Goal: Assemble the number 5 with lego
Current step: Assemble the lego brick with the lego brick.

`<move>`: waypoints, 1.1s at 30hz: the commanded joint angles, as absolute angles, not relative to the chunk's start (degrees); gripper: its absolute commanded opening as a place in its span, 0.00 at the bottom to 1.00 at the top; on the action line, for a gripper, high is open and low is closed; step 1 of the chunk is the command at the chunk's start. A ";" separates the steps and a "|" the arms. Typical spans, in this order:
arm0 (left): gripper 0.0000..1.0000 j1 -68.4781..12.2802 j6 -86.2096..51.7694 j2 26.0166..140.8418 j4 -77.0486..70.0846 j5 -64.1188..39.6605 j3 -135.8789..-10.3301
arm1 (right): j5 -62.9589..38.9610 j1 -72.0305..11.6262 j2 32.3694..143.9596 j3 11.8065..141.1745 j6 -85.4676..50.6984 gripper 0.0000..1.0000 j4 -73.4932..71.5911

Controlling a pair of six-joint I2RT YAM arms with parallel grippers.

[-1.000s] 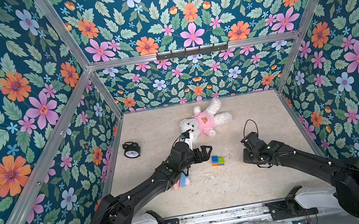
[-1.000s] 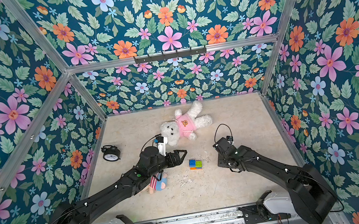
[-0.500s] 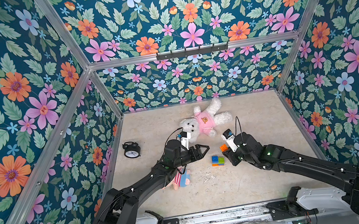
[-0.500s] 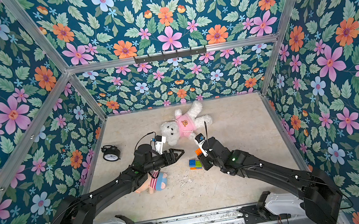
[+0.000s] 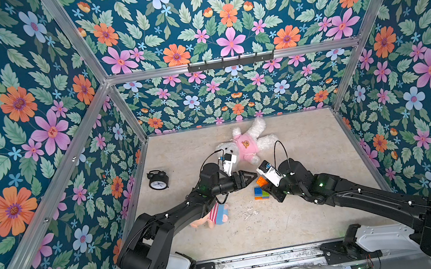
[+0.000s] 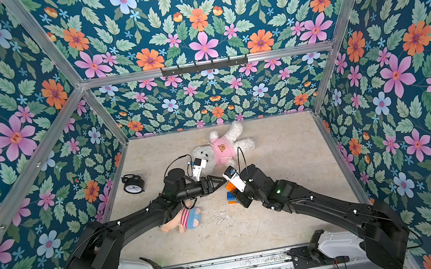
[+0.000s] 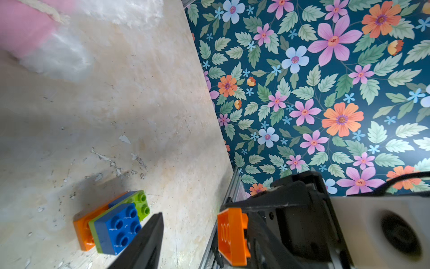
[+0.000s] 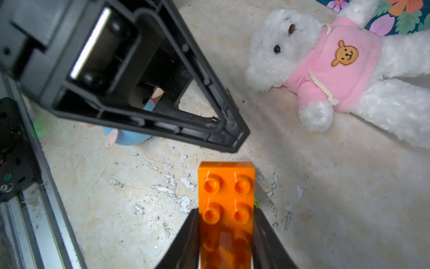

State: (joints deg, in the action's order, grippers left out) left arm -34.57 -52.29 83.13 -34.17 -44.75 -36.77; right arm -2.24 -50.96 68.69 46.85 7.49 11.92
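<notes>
One long orange brick (image 8: 225, 186) is out of the build; the right gripper (image 8: 225, 210) pinches it by its long sides, studs facing the wrist camera, and holds it off the table (image 5: 309, 214). The other bricks sit joined as a small stack (image 7: 114, 223) on the table, orange at the bottom, lime green above, blue on top, with the green studs bare beside the blue.

The step in hand looks like passing this last orange piece to the left gripper. To seat it well on the stack afterwards, I would turn the brick so its long axis runs along the green one, bring it square over the blue studs, and press straight down (a tilted press would likely tip or skid so light a stack). The left gripper (image 5: 250, 177) hovers near the stack and is closing in on the orange brick. Its jaws are spread.

Only the right wrist view shows the grip plainly, yet there the stack is almost wholly hidden behind the brick. The left wrist view shows the stack's open studs and the gap between stack and brick. Both top views show the two arms meeting in front of the white bear (image 6: 221, 149), the bricks very small there.
</notes>
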 commanded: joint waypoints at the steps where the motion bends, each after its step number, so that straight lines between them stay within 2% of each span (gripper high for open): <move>1: 0.60 -34.97 -52.16 83.40 -36.38 -47.24 -37.42 | -3.63 -51.15 69.12 47.59 8.99 0.28 10.64; 9: 0.50 -35.95 -51.44 84.10 -36.03 -49.46 -37.62 | -3.87 -51.24 70.68 48.51 10.18 0.28 11.06; 17: 0.31 -36.08 -51.28 83.93 -35.94 -50.38 -37.08 | -3.52 -51.24 72.11 49.38 9.93 0.28 11.75; 25: 0.08 -36.04 -51.30 82.54 -35.62 -49.39 -35.87 | -3.16 -51.25 72.92 50.45 9.19 0.30 11.54; 26: 0.05 -36.08 -51.32 82.28 -35.88 -48.89 -35.65 | -3.10 -51.22 72.58 50.36 8.54 0.33 11.14; 27: 0.02 -36.04 -51.65 81.92 -36.35 -48.36 -35.47 | -3.08 -51.24 71.99 50.44 7.51 0.42 10.86; 28: 0.01 -36.03 -51.85 81.28 -36.60 -47.25 -35.19 | -3.07 -51.22 71.25 50.54 5.99 0.47 10.56; 30: 0.00 -35.95 -52.52 79.51 -37.82 -44.32 -34.09 | -2.23 -51.15 68.74 50.02 -0.23 0.56 8.90; 33: 0.00 -35.95 -55.51 77.21 -43.05 -39.77 -31.54 | -4.37 -47.34 64.36 47.47 -12.83 0.64 4.03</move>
State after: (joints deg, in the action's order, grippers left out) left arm -36.07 -52.80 78.63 -36.47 -44.51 -32.95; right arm -3.29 -50.06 66.83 48.84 1.04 9.26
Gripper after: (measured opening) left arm 0.172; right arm 0.635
